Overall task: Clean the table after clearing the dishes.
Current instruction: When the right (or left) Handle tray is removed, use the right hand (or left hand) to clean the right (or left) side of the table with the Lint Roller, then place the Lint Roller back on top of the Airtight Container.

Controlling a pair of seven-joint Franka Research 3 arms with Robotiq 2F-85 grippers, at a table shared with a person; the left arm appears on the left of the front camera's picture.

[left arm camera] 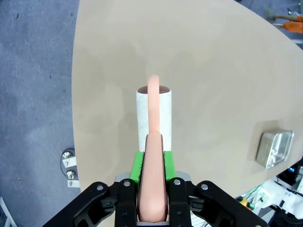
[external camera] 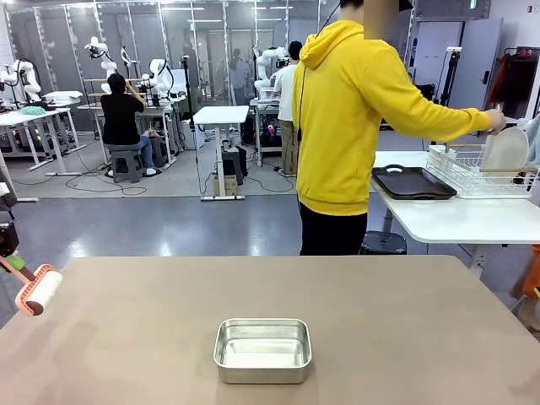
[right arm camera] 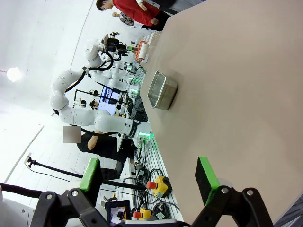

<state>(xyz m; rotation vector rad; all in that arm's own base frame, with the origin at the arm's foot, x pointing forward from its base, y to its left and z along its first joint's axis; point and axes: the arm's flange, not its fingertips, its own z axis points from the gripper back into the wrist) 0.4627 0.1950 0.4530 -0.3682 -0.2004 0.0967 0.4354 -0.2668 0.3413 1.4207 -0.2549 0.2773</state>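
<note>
Nearest the robot's side, a small steel pan [external camera: 262, 349] sits on the taupe worktop [external camera: 405, 321], around the middle of its near edge. At the worktop's left edge, the left end effector [left arm camera: 152, 189] is pinched tight on the salmon-pink handle of a lint roller [left arm camera: 153, 118], whose white roll points out over the worktop; from the front, the roller [external camera: 40, 289] hangs just at the left corner. The right end effector [right arm camera: 149, 179] hovers above the worktop with its green pads spread wide and nothing between them.

Beyond the far edge stands a person in a yellow hoodie [external camera: 354, 118], turned toward a smaller white table [external camera: 456, 219]. There a dark tray [external camera: 412, 181] lies beside a wire rack [external camera: 481, 173], and the person's hand [external camera: 496, 121] holds a white plate [external camera: 504, 153] at the rack.
</note>
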